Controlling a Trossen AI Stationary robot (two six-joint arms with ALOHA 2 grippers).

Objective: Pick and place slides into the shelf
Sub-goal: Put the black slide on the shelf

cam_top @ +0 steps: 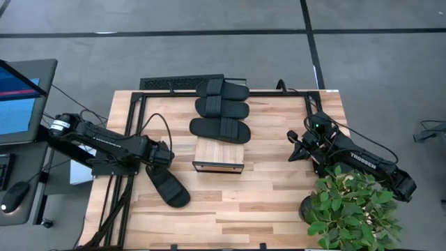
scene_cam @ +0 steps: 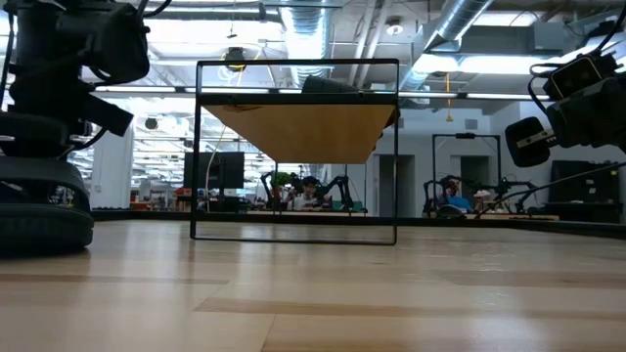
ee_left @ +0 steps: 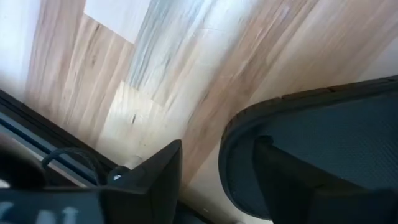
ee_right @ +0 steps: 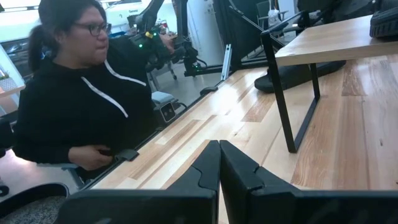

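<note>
One slide (cam_top: 167,185) at 8 o'clock of the shelf (cam_top: 218,156) is straddled by the released left pincer (cam_top: 166,155); three slides (cam_top: 221,109) lie on the shelf. Right pincer (cam_top: 294,146) is clenched, empty.

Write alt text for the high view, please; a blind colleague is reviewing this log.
Seen from above, the left gripper is at the far end of a black slide lying on the wooden table. Three more slides lie in a row on the small shelf. The right gripper waits with fingers shut beside a potted plant.
</note>
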